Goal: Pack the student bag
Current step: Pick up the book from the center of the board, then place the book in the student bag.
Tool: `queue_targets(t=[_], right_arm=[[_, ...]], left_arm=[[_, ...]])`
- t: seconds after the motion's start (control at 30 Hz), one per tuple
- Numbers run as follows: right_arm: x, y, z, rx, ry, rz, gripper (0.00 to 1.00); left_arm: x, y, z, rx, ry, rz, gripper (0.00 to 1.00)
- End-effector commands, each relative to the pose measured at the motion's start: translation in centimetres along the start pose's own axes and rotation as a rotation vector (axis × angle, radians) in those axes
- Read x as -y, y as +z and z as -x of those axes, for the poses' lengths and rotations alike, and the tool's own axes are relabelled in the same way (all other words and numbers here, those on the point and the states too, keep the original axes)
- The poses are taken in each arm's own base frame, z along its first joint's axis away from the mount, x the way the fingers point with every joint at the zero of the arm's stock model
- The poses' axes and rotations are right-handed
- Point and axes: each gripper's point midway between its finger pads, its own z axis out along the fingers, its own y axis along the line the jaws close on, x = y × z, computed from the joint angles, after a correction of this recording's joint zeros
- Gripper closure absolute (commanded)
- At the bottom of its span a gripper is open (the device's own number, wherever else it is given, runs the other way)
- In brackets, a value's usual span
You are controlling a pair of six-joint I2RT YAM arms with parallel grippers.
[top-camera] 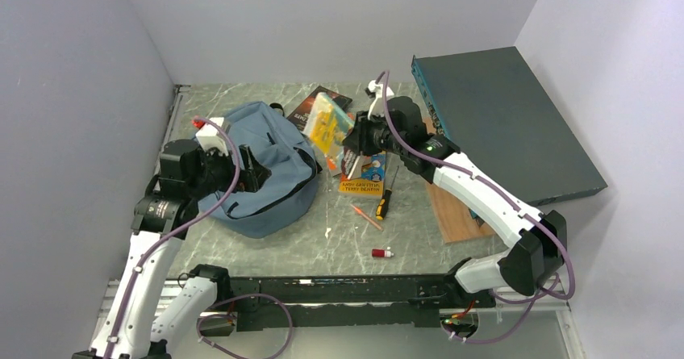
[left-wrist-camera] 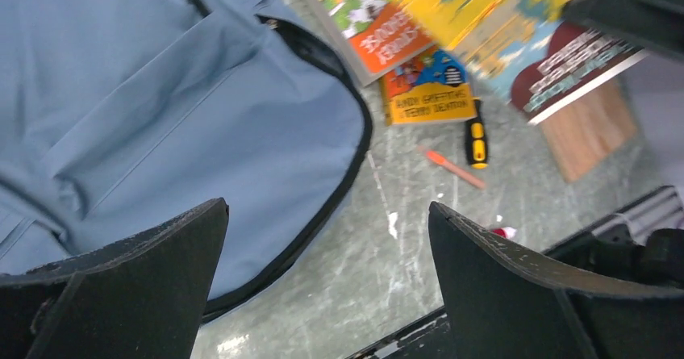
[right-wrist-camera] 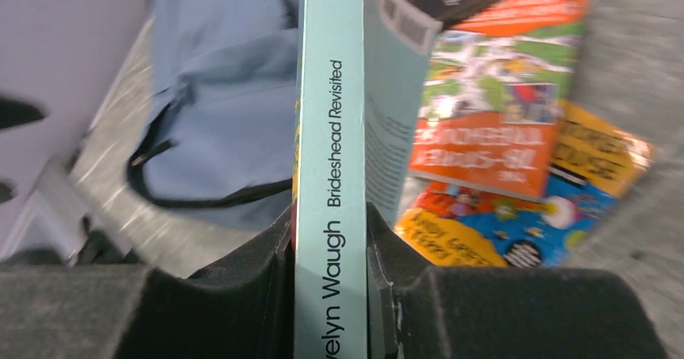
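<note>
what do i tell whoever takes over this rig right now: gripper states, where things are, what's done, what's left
Left gripper: open, empty, above the soft dusty-blue fabric backpack.
Right gripper: shut on a pale teal paperback book, held off the table just right of the backpack.
Loose on the table: colourful children's books, black-and-yellow screwdriver, orange pen, small red-and-white cylinder.
Done: one book is in hand; nothing can be seen inside the backpack.
Left: get the paperback into the backpack, then likely the loose items.
</note>
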Motion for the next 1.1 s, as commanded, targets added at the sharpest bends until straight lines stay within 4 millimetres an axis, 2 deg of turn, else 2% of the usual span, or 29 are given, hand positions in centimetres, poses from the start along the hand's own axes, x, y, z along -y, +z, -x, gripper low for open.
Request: queue_targets(t=[0.0, 0.27, 0.53, 0.67, 0.87, 0.97, 1.07], right_arm=[[2.4, -2.1, 6.0, 0.245, 0.034, -0.189, 1.00], [2.8, -1.9, 5.4, 0.211, 0.052, -0.194, 1.00], [3.6, -4.2, 4.2, 0.239, 0.055, -0.219, 1.00], [3.8, -4.3, 3.3, 0.220, 0.051, -0.206, 1.00], [3.3, -4.3, 2.2, 0.192, 0.049, -0.157, 1.00], [3.2, -4.5, 1.5, 0.182, 0.049, -0.142, 1.00], [2.8, -4.5, 0.7, 0.160, 0.063, -0.119, 1.00]], left_arm=[[-2.6, 0.2, -0.7, -0.042, 0.014, 0.133, 0.00], [-3.5, 4.4, -3.9, -0.270, 0.043, 0.120, 0.00], [-1.5, 8.0, -6.1, -0.420, 0.211, 0.122, 0.00], [-1.2, 9.6, -6.5, -0.479, 0.258, 0.153, 0.00], [-0.3, 11.7, -8.4, -0.559, 0.260, 0.117, 0.01], [-0.8, 12.3, -8.8, -0.582, 0.260, 0.148, 0.05], [-1.6, 12.5, -8.9, -0.587, 0.264, 0.195, 0.22]])
